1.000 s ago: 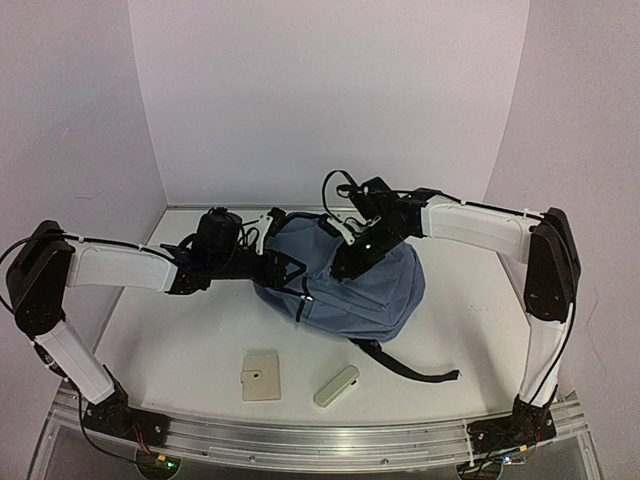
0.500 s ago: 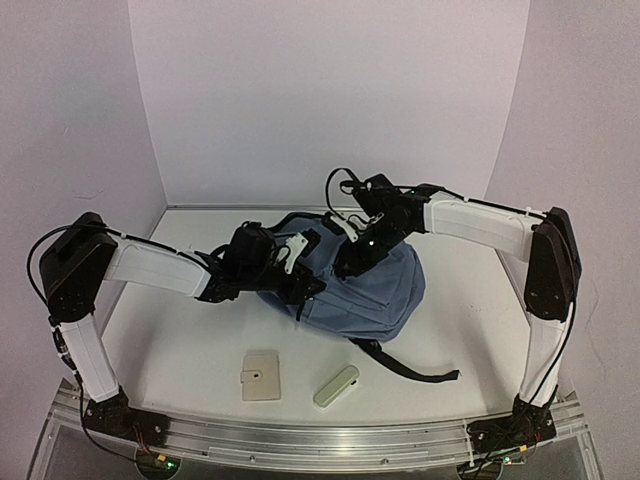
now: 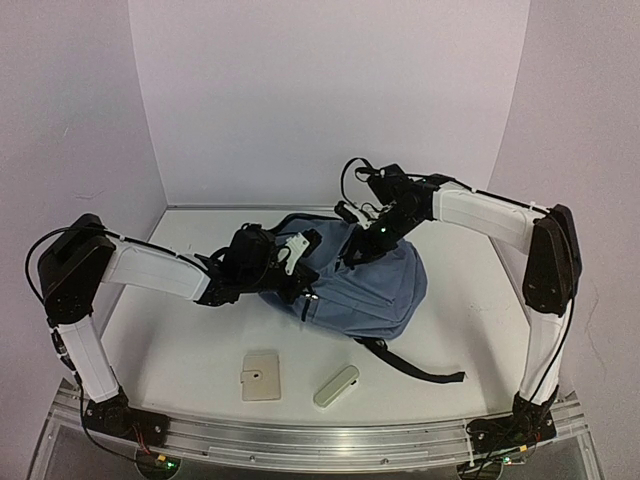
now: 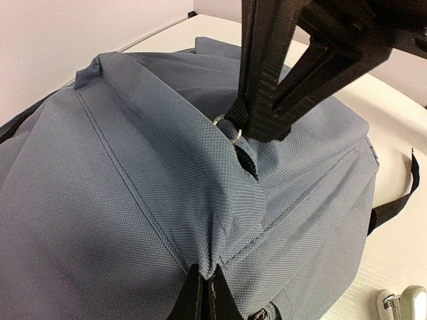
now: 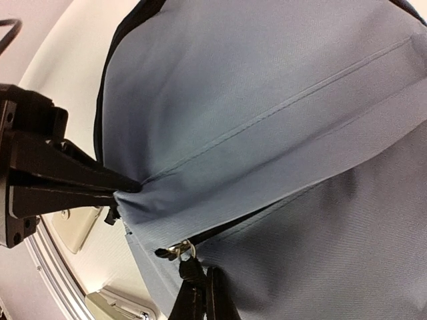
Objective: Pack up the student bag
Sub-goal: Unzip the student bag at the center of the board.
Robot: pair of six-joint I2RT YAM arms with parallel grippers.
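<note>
The slate-blue student bag lies in the middle of the table. My left gripper is shut on a pinched fold of its fabric at the bag's left side. My right gripper is shut on the black zipper pull tab, just below the metal zipper ring; in the top view it sits over the bag's upper part. A short dark gap of opened zipper runs away from the ring. The left wrist view shows the right fingers standing above the zipper pull. The bag's inside is hidden.
A beige square pad and a pale oblong case lie near the table's front edge, ahead of the bag. A black strap trails from the bag toward the front right. White walls close in the back and sides.
My left gripper moved right onto the bag and shut on its fabric. My right gripper shifted up and to the right with the zipper pull, tugging the bag's top.
</note>
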